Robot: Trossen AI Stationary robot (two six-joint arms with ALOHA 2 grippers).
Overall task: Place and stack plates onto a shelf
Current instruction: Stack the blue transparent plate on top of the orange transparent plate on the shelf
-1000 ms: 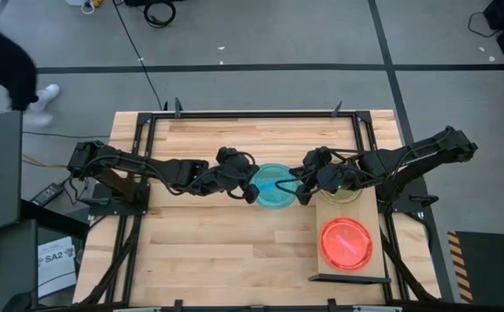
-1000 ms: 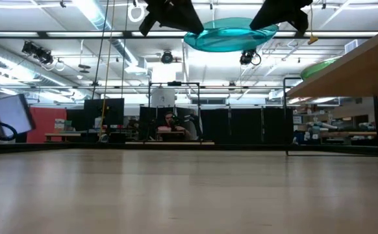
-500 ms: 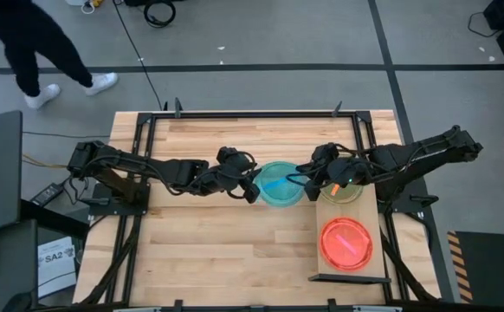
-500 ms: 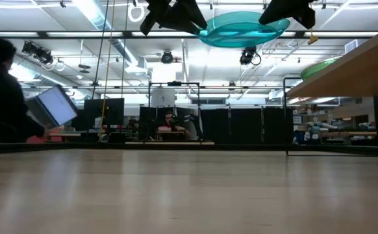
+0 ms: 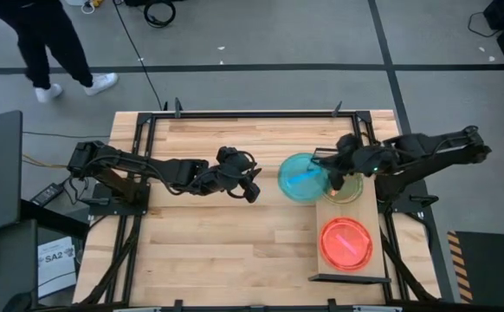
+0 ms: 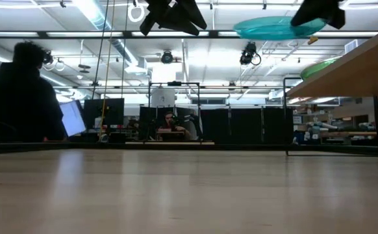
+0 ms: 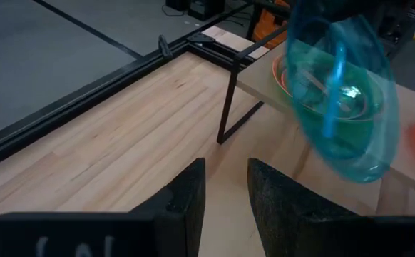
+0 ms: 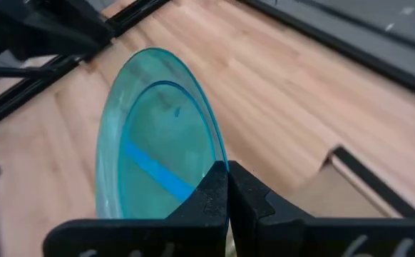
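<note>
My right gripper has its jaws pinched on the rim of the teal plate, holding it in the air just off the shelf's far inner corner. In the low view that plate hangs level, a little higher than the shelf board. My left gripper hovers well apart from the shelf, over the middle of the table, with its fingers parted by a narrow gap and nothing between them. On the shelf, a green plate lies at the far end, directly beside the held plate, and an orange plate lies at the near end. Beyond the table a person stands on the floor, well clear of the shelf.
</note>
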